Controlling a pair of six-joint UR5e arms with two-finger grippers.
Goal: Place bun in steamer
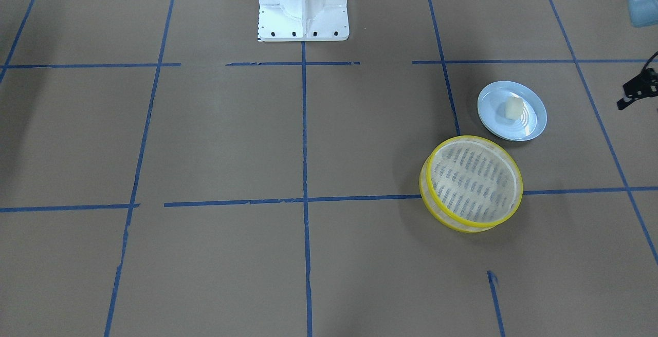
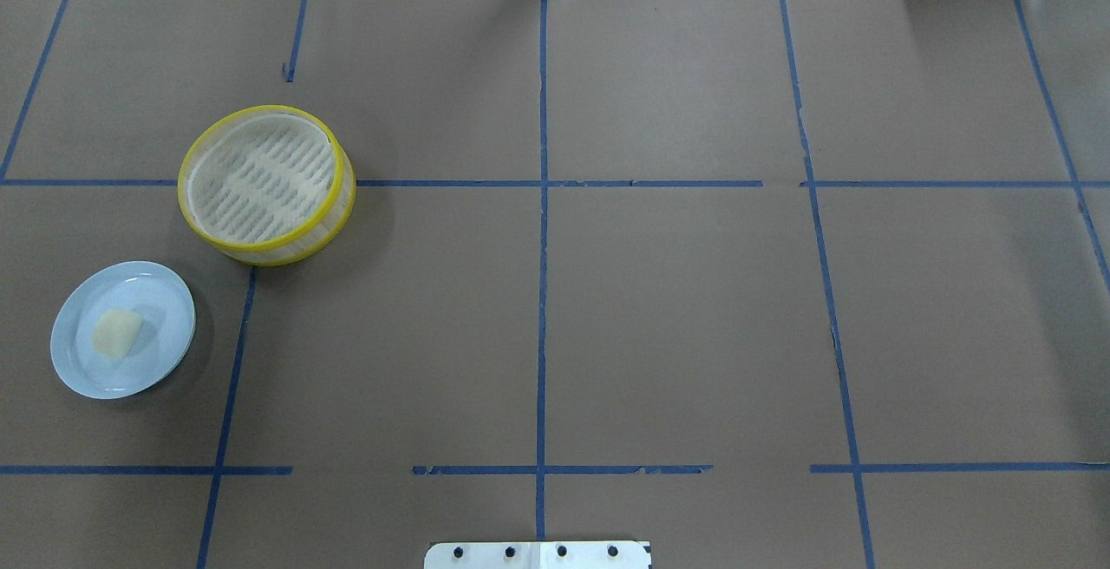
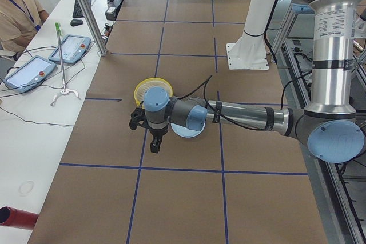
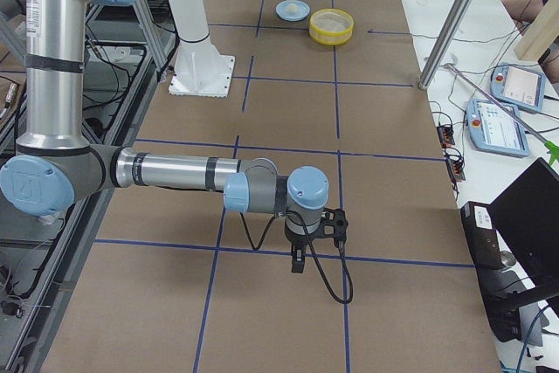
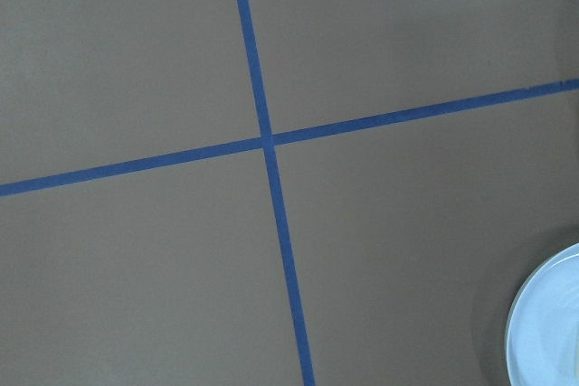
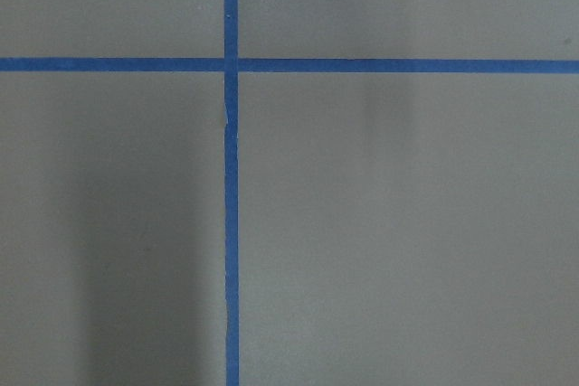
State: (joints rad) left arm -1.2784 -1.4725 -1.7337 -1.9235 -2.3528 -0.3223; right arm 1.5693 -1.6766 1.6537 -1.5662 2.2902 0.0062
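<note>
The cream-white bun (image 1: 514, 107) (image 2: 116, 332) lies on a pale blue plate (image 1: 529, 126) (image 2: 156, 291). The empty yellow-rimmed steamer (image 1: 472, 183) (image 2: 264, 183) stands just beside the plate. My left gripper (image 3: 155, 143) hangs over the table's end, beyond the plate and clear of the bun; it is open. A black part of that arm's end (image 1: 637, 89) shows at the front view's right edge. My right gripper (image 4: 299, 259) hangs over bare table at the far end; it is open.
The left wrist view shows blue tape lines and the plate's rim (image 5: 547, 323). The right wrist view shows only tape lines on brown paper. The robot's white base (image 1: 303, 5) stands mid-table. Operators and tablets (image 3: 71, 47) are on the side bench.
</note>
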